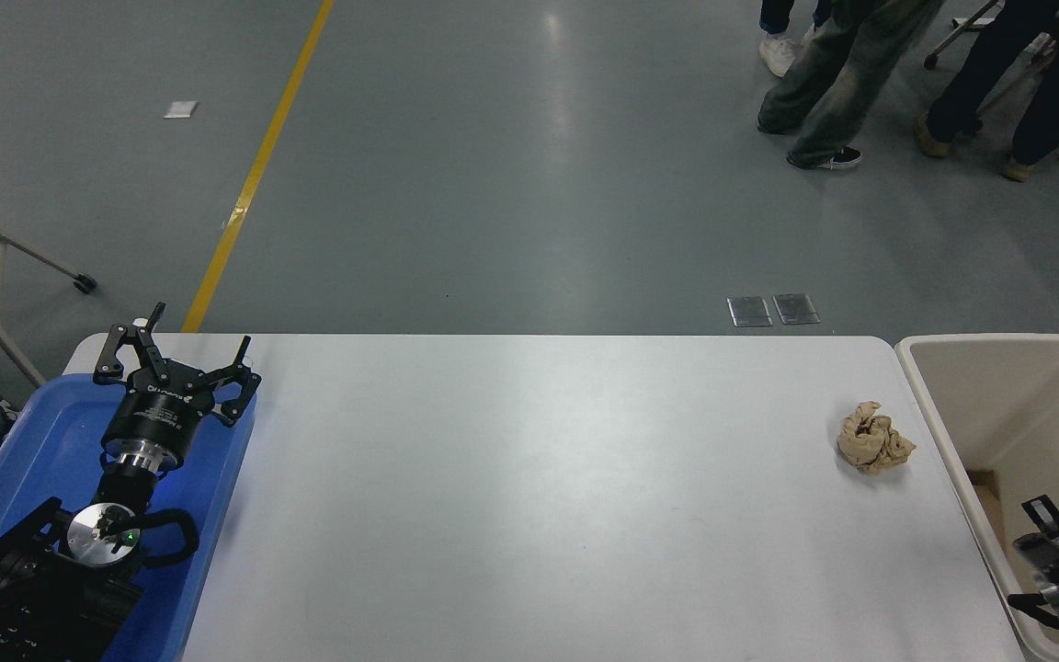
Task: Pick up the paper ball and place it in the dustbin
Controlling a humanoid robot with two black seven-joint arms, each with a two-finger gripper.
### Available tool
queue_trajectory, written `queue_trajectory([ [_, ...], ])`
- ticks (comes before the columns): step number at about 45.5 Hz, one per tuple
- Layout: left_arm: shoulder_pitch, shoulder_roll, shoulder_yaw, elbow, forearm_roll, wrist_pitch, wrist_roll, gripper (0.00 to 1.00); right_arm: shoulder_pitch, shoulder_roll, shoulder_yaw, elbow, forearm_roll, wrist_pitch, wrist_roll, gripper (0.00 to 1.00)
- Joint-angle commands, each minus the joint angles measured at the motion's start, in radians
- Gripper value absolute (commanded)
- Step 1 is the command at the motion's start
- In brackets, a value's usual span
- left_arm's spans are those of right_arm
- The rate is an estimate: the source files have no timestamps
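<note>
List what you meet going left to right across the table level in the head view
Blue tray with the left gripper parked open over it → bare white table → paper ball → dustbin → right gripper, only partly in view at the bin's near right.

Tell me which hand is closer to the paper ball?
Right. The right hand is over the dustbin, just beside the paper ball; the left hand is parked across the table.
</note>
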Motion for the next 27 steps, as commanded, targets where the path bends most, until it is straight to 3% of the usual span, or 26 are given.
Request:
queue_trajectory([
  [1,0.000,-0.001,-0.002,0.000,0.000,0.000,0.000,0.99,-0.001,0.009,0.003,-0.004,0.000,-0.008,0.002,0.00],
  [27,0.000,-0.001,-0.002,0.000,0.000,0.000,0.000,0.99,0.013,0.041,-0.008,-0.003,-0.002,-0.001,0.003,0.00],
])
